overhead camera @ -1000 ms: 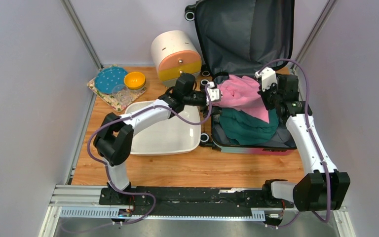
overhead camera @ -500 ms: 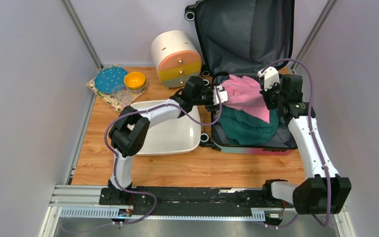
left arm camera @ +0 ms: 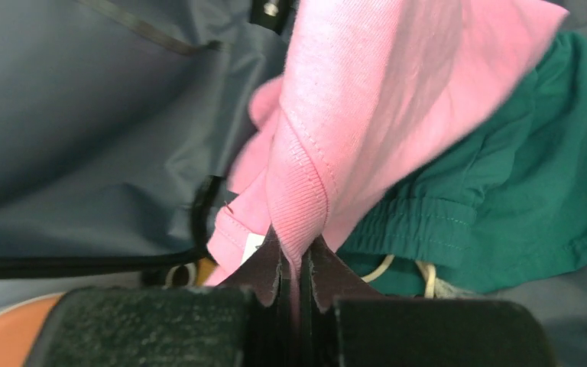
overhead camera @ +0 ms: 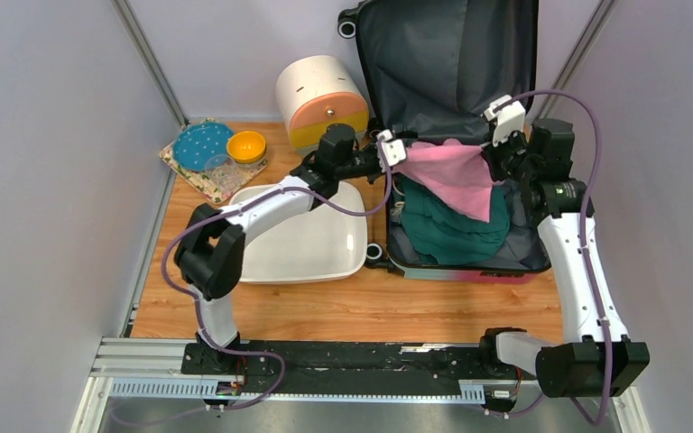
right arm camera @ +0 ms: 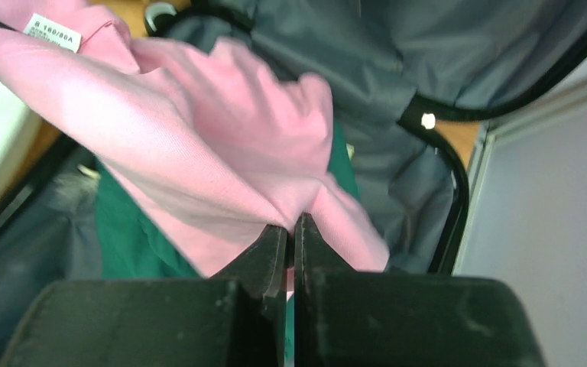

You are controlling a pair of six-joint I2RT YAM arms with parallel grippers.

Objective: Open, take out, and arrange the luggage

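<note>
The luggage lies open at the far right of the wooden table. Its lower shell rests flat on the table and its lid stands upright against the back wall, with the dark grey lining facing the arms. Black wheels show along the left edge of the case.

Inside the lower shell sits a dark green garment, heaped but contained within the shell. In the left wrist view it shows an elastic waistband and a pale drawstring.

A pink garment is held above the green one, spread between the two grippers, with its lower part draping down onto the green fabric.

The left gripper is clamped on a ribbed hem of the pink garment at its left corner, the fingers pressed together with fabric pinched between them. The right gripper is closed on a fold of the same garment at its right corner, the fingers nearly meeting around the cloth. A white sewn-in label shows on the far end of the garment in the right wrist view.

Other items noted:
- A white plastic basin sits just beside the case on its left, under the left arm.
- A round cream cabinet with orange and yellow drawer fronts stands behind the basin, near the lid.
- At the far left, a patterned mat carries a blue dotted plate, a yellow bowl and a clear glass.
</note>
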